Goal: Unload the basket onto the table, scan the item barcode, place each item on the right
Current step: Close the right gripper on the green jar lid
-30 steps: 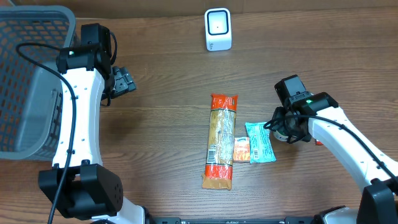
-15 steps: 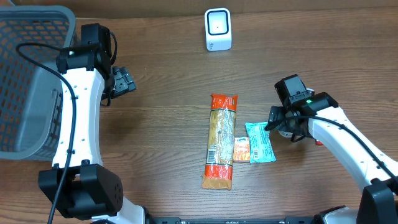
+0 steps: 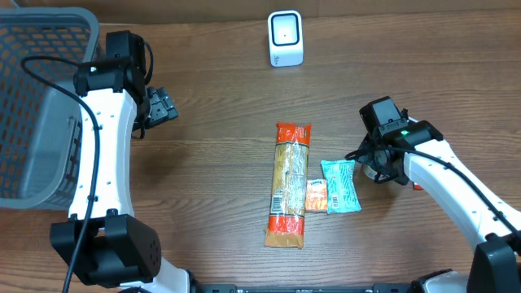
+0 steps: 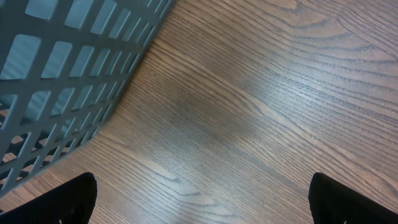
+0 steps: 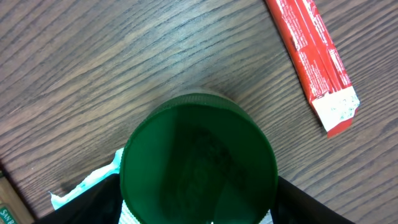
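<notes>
A white jar with a green lid [image 5: 198, 163] stands on the table, and in the right wrist view it fills the space between my right gripper's [image 5: 199, 208] fingers, which are closing on both of its sides. From overhead the right gripper [image 3: 375, 168] sits just right of a teal packet [image 3: 340, 185], and the jar is mostly hidden under it. The white barcode scanner [image 3: 285, 38] stands at the table's far edge. My left gripper [image 3: 163, 107] hangs open over bare wood [image 4: 202, 205], nothing between its fingers.
A long orange pasta packet [image 3: 291, 185] and a small orange packet [image 3: 316, 194] lie mid-table. A red box [image 5: 311, 56] lies right of the jar. The grey mesh basket [image 3: 41, 98] stands at the far left, beside the left gripper [image 4: 62, 74].
The right gripper's fingers spread wide, then came back in around the green-lidded jar, and the wrist shifted slightly. The left arm has not moved.
</notes>
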You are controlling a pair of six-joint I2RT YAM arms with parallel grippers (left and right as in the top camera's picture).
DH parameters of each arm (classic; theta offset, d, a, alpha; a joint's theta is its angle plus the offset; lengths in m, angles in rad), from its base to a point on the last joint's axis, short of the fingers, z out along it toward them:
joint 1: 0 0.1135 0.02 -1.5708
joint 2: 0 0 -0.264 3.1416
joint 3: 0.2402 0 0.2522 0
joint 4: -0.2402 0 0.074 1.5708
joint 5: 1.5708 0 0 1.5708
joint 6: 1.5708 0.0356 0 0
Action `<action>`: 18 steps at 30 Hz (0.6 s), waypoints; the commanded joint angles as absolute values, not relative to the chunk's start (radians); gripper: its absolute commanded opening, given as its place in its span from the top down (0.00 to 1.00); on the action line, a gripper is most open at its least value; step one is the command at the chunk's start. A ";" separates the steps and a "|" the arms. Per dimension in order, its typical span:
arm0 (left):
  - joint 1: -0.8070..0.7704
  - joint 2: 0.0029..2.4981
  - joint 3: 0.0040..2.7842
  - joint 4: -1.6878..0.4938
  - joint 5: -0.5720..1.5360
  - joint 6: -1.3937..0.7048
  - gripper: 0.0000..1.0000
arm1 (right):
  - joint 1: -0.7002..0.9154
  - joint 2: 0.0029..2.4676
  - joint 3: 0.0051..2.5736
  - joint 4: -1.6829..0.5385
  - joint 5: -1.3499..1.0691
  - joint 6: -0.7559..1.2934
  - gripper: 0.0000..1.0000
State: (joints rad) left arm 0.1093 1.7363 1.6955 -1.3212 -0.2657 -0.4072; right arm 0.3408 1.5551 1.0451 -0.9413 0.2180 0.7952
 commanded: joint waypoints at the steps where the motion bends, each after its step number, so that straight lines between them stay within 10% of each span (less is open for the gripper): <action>1: 0.111 1.739 1.718 -1.324 -0.265 -0.385 0.00 | 0.340 1.552 1.040 -0.935 0.236 0.815 0.28; 18: 0.111 1.739 1.718 -1.324 -0.265 -0.385 0.00 | 0.340 1.552 1.040 -0.953 0.235 0.407 0.32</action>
State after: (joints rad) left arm 0.1093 1.7363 1.6955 -1.3212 -0.2657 -0.4072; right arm 0.3408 1.5551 1.0451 -0.9363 0.2249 0.5545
